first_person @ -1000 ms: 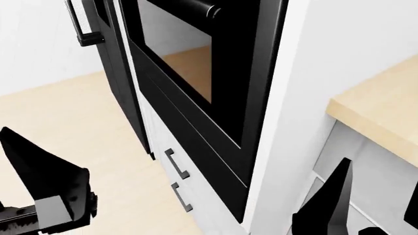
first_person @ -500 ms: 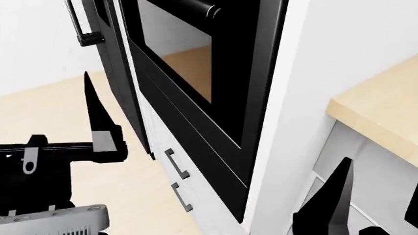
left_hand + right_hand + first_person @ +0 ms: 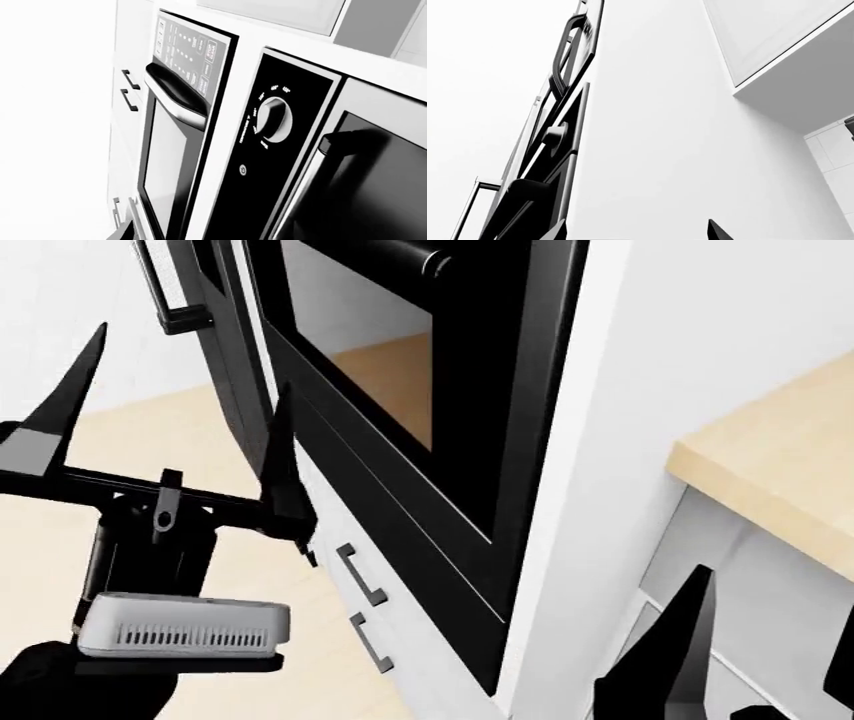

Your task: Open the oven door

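Observation:
The oven door [image 3: 387, 360] is a glossy black front with a tinted glass window. Its bar handle [image 3: 400, 255] runs along the top edge, at the top of the head view. My left gripper [image 3: 180, 420] is raised in front of the door and to its left. It stands open, holding nothing, and one fingertip [image 3: 280, 455] is close to the windowless black panel [image 3: 387, 530] below the door. The left wrist view looks up at the oven door [image 3: 380, 195], its handle [image 3: 317, 175] and a knob panel [image 3: 273, 120]. My right gripper [image 3: 636, 232] is open and low, facing the white cabinet side.
Left of the oven stands a tall black fridge door [image 3: 227, 360] with a vertical handle [image 3: 163, 300]. White drawers with small handles [image 3: 360, 580] sit under the oven. A wooden counter [image 3: 787, 460] lies to the right. A microwave [image 3: 167, 145] is above the knob panel.
My left arm has risen from the lower left and turned. Its gripper now points upward and has moved right, closer to the oven front. The right gripper has not moved.

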### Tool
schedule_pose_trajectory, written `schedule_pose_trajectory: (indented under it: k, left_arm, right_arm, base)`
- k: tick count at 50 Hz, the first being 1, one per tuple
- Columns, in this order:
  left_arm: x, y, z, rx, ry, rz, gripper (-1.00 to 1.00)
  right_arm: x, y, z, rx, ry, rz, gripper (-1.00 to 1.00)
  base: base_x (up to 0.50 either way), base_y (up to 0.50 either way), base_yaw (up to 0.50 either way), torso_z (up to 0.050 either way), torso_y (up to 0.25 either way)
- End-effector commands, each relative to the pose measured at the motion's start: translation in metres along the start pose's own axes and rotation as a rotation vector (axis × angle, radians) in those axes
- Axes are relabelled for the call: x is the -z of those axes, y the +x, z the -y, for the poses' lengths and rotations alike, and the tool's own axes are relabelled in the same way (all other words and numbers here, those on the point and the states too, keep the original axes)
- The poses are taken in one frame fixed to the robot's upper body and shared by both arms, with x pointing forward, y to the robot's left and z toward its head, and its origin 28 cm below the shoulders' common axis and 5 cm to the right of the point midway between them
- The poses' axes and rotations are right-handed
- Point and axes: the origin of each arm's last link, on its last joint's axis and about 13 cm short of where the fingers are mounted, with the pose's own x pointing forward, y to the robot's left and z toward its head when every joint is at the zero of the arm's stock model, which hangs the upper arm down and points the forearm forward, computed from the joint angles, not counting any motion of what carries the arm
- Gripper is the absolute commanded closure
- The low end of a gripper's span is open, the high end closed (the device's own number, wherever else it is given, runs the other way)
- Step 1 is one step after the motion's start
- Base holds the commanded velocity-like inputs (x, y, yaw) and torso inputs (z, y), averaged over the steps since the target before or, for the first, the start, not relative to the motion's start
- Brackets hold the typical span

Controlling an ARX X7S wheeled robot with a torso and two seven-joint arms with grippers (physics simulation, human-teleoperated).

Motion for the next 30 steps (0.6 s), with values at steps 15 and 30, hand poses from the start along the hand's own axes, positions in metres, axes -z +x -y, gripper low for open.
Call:
schedule_pose_trajectory:
  k: [15, 30]
  left_arm:
    - [0.0173, 0.0038, 0.0064, 0.116, 0.015, -0.007, -1.00]
    - [0.0101, 0.0077, 0.0023, 0.015, -0.010, 0.100, -1.00]
  right_arm:
    - [-0.0003, 0.0003, 0.0002, -0.004, -0.002, 0.002, -1.00]
    - [-0.0007, 0.0008, 0.0006, -0.011, -0.019, 0.006, -1.00]
  base:
    - [0.00, 0.00, 0.00, 0.000, 0.000]
    - [0.00, 0.00, 0.00, 0.000, 0.000]
